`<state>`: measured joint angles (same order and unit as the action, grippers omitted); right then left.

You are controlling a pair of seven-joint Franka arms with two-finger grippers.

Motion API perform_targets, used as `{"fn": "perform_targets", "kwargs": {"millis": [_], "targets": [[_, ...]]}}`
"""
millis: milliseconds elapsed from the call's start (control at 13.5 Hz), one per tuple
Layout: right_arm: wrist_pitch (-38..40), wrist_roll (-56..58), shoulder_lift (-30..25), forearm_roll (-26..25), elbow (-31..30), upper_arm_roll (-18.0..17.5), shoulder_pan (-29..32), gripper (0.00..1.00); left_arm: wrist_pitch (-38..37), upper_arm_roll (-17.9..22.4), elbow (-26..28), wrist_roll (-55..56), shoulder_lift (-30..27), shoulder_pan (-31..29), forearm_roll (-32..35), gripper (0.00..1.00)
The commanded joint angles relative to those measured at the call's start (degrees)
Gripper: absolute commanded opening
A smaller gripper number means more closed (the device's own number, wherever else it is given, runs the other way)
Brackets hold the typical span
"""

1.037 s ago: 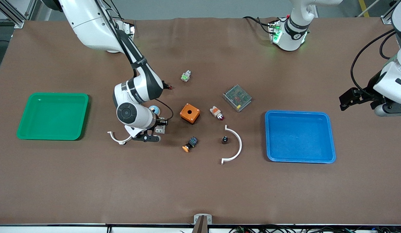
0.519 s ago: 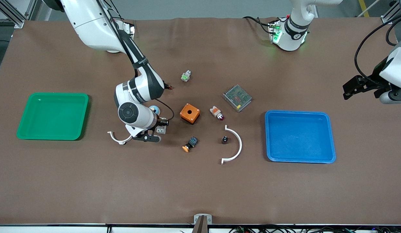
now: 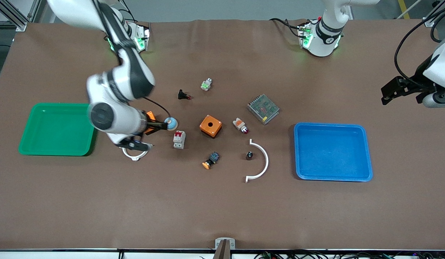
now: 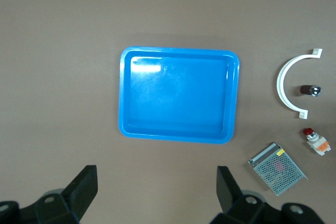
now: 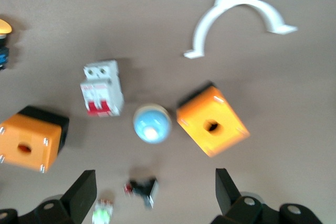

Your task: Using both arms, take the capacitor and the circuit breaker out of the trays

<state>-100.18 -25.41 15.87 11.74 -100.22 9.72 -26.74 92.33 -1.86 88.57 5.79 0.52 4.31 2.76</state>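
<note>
- The right gripper [image 3: 141, 138] hangs in the air with its fingers spread wide and nothing between them, over the table between the green tray [image 3: 32, 144] and the breaker [image 3: 179, 139].
- In the right wrist view both finger tips [image 5: 84, 190] show well apart, with the breaker [image 5: 102, 88] lying flat on the table between them and farther off, touched by nothing.
- Only that wrist view shows the whole orange box [image 5: 212, 120] that the arm partly hides in the front view; it sits beside a pale blue round button [image 5: 152, 123] and a white curved clip [image 5: 239, 11].
- The left gripper [image 3: 397, 90] waits, open and empty, above the table edge at the left arm's end; its wrist view shows the spread fingers [image 4: 86, 184] above bare table near the blue tray [image 4: 128, 129].
- The capacitor [image 3: 249, 155], a tiny black stub, stands on the table inside the curve of a second white clip [image 3: 264, 162], between the breaker and the blue tray [image 3: 298, 151].
- In the left wrist view the capacitor [image 4: 309, 90] shows just beside that clip [image 4: 283, 85], apart from it.
- Near the breaker lie another orange box [image 3: 210, 126] and a blue part with an orange cap [image 3: 210, 160].
- A white and orange part with a red tip [image 3: 240, 125] and a grey metal mesh box [image 3: 263, 108] sit farther from the camera than the capacitor.
- Open brown table lies nearer the camera.
</note>
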Motion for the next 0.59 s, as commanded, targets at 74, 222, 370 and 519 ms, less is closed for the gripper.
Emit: {"fn": "perform_targets", "kwargs": {"millis": [74, 222, 370, 519], "targets": [[6.83, 1.76, -14.70, -5.32, -7.00, 0.48, 6.06, 1.00, -1.01, -6.49, 1.08, -0.87, -1.31, -5.36, -0.73, 1.00], [8.69, 9.64, -17.09, -5.41, -6.92, 0.56, 12.21, 1.00, -1.45, -10.16, 1.08, -0.87, -1.40, -8.77, -0.91, 1.00], [8.78, 16.33, -17.98, -7.07, -6.48, 0.56, 17.58, 1.00, -1.71, -10.36, 1.17, -0.87, -2.10, -8.88, -1.09, 1.00], [8.52, 20.83, -18.07, -8.66, -4.64, 0.56, 20.66, 1.00, -2.68, -10.36, 0.91, -0.87, -2.37, -9.05, -1.17, 1.00]]}}
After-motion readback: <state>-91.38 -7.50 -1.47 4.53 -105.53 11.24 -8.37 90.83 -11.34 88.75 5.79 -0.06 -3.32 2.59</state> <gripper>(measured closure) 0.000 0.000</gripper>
